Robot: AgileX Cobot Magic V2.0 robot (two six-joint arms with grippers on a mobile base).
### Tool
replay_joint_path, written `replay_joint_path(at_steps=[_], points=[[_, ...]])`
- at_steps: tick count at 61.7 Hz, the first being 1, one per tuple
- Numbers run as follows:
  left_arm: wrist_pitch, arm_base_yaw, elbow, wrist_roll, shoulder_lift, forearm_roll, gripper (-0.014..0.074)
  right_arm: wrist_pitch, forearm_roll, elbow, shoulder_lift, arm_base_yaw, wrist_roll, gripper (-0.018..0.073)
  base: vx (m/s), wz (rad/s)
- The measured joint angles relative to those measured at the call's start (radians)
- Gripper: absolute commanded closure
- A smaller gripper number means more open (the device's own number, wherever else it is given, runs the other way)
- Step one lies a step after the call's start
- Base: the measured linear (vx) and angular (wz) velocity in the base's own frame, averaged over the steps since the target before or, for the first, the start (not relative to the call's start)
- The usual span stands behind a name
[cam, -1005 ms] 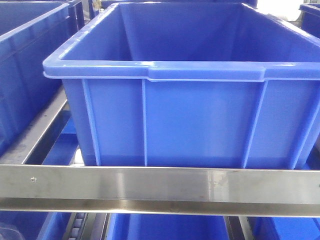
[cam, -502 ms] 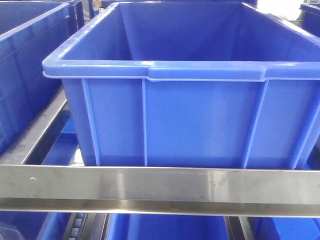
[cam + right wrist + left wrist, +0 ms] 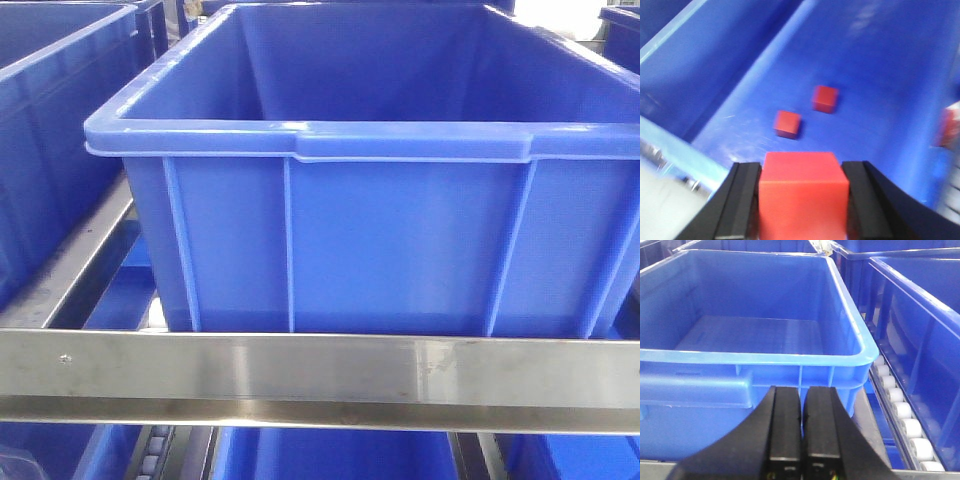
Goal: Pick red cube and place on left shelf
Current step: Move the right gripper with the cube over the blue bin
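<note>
My right gripper point(image 3: 803, 172) is shut on a red cube point(image 3: 804, 197), held above the floor of a blue bin point(image 3: 880, 75). Two more red cubes point(image 3: 787, 123) point(image 3: 825, 98) lie on that bin's floor, and part of another red cube point(image 3: 946, 127) shows at the right edge. My left gripper point(image 3: 801, 395) is shut and empty, in front of the near wall of an empty blue bin point(image 3: 760, 360). In the front view a large blue bin point(image 3: 380, 240) stands on the shelf; neither gripper nor any cube shows there.
A steel shelf rail point(image 3: 320, 375) runs across the front view, with more blue bins at the left point(image 3: 50, 120) and below point(image 3: 330, 455). In the left wrist view a white roller track point(image 3: 900, 412) lies between the bin and a neighbouring blue bin point(image 3: 920, 310).
The front view has shifted only very slightly; nothing else has visibly changed.
</note>
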Motion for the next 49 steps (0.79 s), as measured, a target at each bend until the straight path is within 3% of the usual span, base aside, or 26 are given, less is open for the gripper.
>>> replay_joint_path(at_steps=[23,49], points=[[0.0,0.0,0.0,0.0,0.0,0.0,0.0495,-0.002,0.006,-0.332,0.551,0.009,-0.004,0.0377,0.0,0.0],[0.0,0.0,0.0,0.0,0.0,0.0,0.0495,0.078,0.008,-0.692,0.972,0.009,-0.004,0.0375,0.0,0.0]])
